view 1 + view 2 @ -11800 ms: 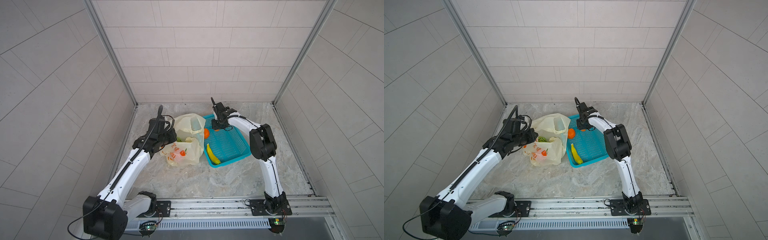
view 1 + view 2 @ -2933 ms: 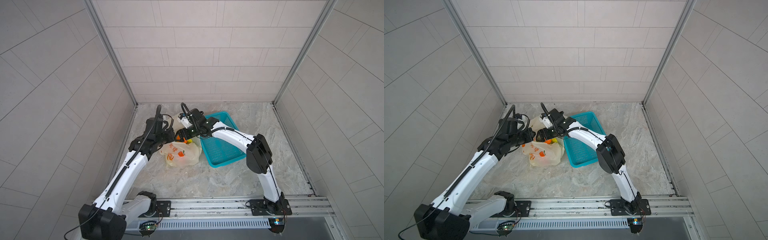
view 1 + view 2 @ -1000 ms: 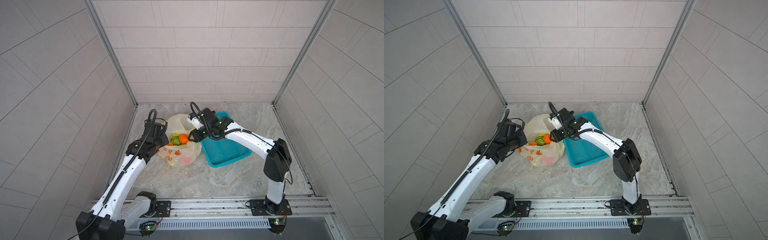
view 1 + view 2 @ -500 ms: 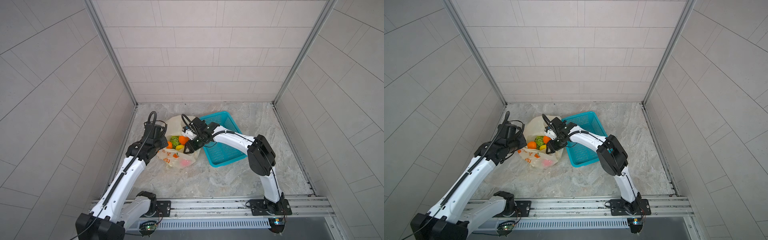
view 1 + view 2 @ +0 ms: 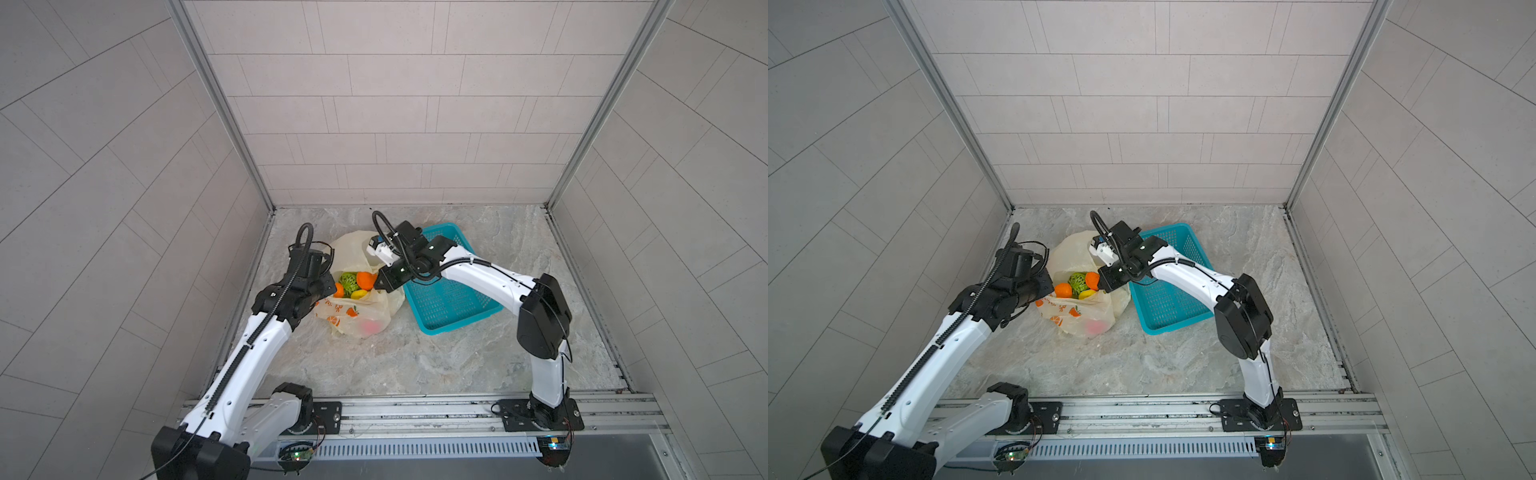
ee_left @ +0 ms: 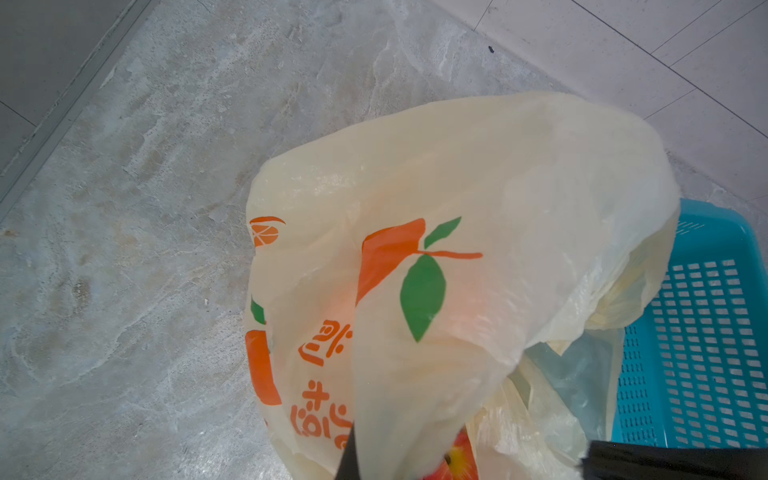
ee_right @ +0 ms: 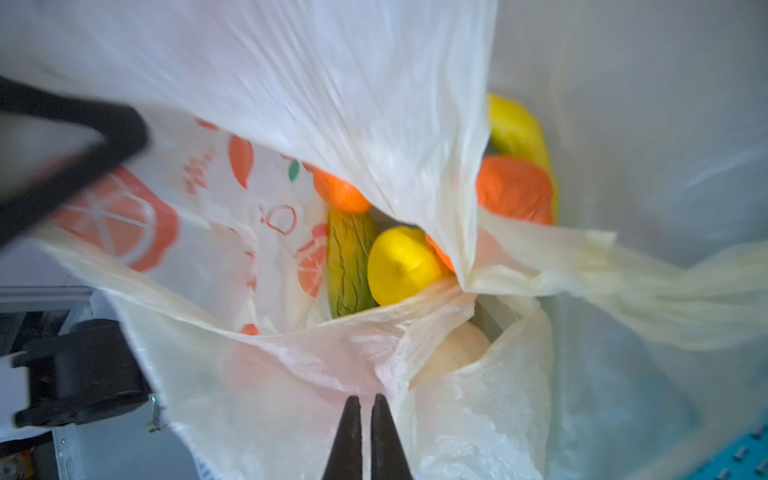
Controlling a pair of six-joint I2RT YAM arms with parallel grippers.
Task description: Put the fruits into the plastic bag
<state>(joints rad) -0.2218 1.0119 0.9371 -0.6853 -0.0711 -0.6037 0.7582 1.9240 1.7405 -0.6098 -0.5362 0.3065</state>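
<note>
right pincer [image 7: 365, 401] just snapped narrow at plastic bag [image 5: 357, 322] rim | left pincer [image 5: 328, 287] grips bag edge | teal basket [image 5: 449, 299] now empty, fruits [image 5: 353, 284] inside | you can finish

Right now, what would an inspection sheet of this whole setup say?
Surface: grey marbled tabletop, no spills seen.
Job's things: plastic bag held open; orange fruit, green spiky fruit and yellow fruit visible inside.
Clutter: teal basket beside the bag, no fruit visible in it.
Grippers: left gripper shut on the bag's rim; right gripper shut at the opposite rim, unclear whether it pinches film.
Cables: black cable loop on the left arm, another on the right; neither looks snagged.
Surroundings: pale tiled walls on three sides; metal rail in front carries both arms.
</note>
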